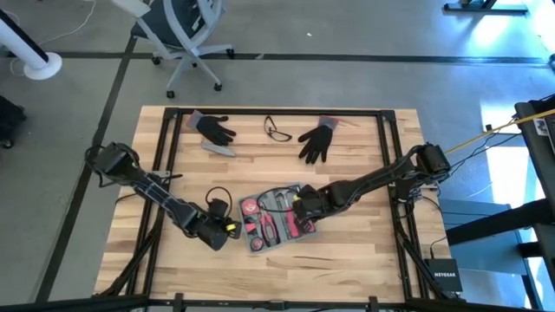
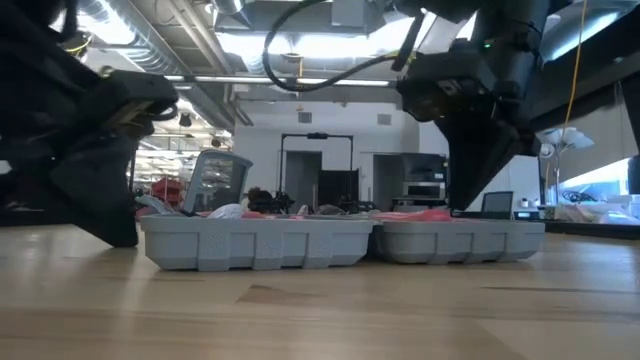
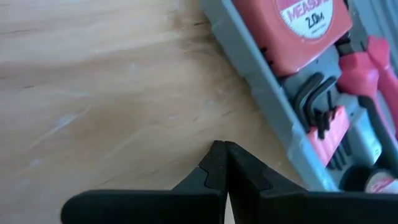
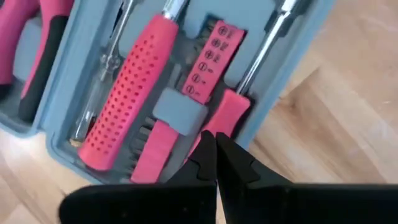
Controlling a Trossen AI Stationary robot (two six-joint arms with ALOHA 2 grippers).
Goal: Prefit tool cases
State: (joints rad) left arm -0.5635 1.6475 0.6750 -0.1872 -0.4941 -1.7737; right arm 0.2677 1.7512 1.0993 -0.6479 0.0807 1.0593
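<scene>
Tool case (image 1: 276,217), blue-grey and lying open near the front middle of the wooden table (image 1: 364,251), is what I am watching from above; it is showing its pink and black tools in their moulded recesses. My left gripper (image 1: 227,230) is sitting just beside the case's left edge, with its fingers pressed together and pinching nothing; in the left wrist view those fingertips (image 3: 219,163) are meeting in a point over bare wood, close to the grey rim of the case (image 3: 261,93), where a red tape measure (image 3: 305,25) and a set of black hex keys (image 3: 317,102) are lying. My right gripper (image 1: 301,208) is hovering over the right half of the case, likewise closed on nothing; in the right wrist view its joined fingertips (image 4: 214,149) are pointing at a pink-handled hammer (image 4: 134,87), a slimmer pink-handled driver (image 4: 227,115) and a pink bit holder (image 4: 208,59) bearing a row of numbers. In the low view the case (image 2: 345,245) is appearing as two grey ribbed trays side by side, flat on the wood, with dark arm parts standing at either end. Along the far side of the table I am seeing two black gloves (image 1: 215,128) (image 1: 316,139), well apart from the case, a small grey bar (image 1: 218,149) just beside the left one, and safety glasses (image 1: 277,130) between them.
</scene>
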